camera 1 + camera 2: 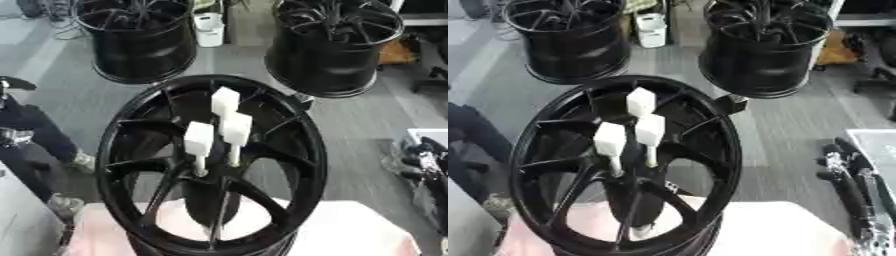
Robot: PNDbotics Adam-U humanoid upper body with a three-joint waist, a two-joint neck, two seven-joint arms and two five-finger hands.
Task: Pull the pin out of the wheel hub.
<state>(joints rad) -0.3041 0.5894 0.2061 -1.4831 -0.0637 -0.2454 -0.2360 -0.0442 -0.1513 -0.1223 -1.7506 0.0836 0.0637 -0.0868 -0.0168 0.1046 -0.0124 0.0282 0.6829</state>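
Note:
A black spoked wheel hub [131, 130] stands tilted on the table right in front of me. Three white pins with block-shaped heads stick up from its centre: the front left pin [199, 140], the middle pin [235, 129] and the rear pin [225, 102]. The thin shafts of the front two run down into the hub's centre; the rear pin's shaft is hidden behind the middle one. My right hand [846, 177] hangs at the right edge, well clear of the wheel, fingers straight and holding nothing. My left hand shows partly at the left edge.
The wheel rests on a pale pink table top [350, 232]. Two more black wheels, one at the back left [140, 40] and one at the back right [332, 45], stand on the grey floor, with a white container [208, 27] between them. A white tray edge [877, 142] lies by my right hand.

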